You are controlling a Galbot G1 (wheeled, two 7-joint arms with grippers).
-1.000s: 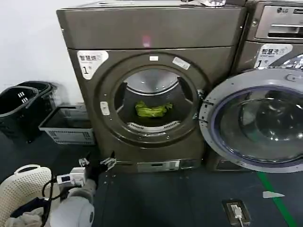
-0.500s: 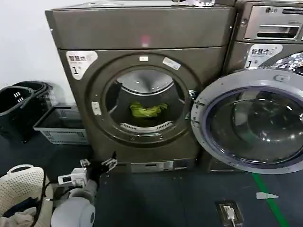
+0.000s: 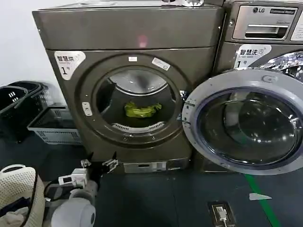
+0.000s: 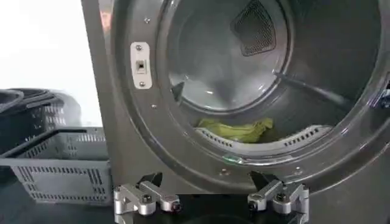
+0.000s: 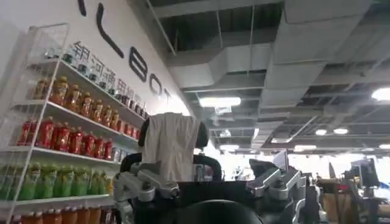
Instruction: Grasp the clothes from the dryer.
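1. Low before the machine's base: left gripper [image 3: 100, 164], fingers spread wide apart and grasping nothing, aimed toward the front panel.
2. Above and ahead of those fingers: the dryer [image 3: 128, 33], porthole door [image 3: 244, 123] swung fully aside toward the LG washer [image 3: 265, 21], mouth unobstructed.
3. Deeper still, past the porthole rim: the clothes [image 3: 141, 110], a small yellow-green bundle resting on the drum floor just behind the perforated lint grille [image 4: 259, 139], near the middle of the opening.
4. Off to the gripper's outer side: grey crate [image 3: 52, 126] and dark baskets [image 3: 21, 101], well clear of the approach path.
5. Right gripper [image 5: 210, 185] pointed up toward ceiling and drink shelves [image 5: 61, 134], jaws apart, idle.
6. Judged step: approach, reach not yet begun. Best done by lifting the wrist to the height of the mouth first, then driving straight in above the lower rim, keeping fingers wide until astride the fabric, then pinching low into the heap so a thick fold is caught rather than a loose edge.
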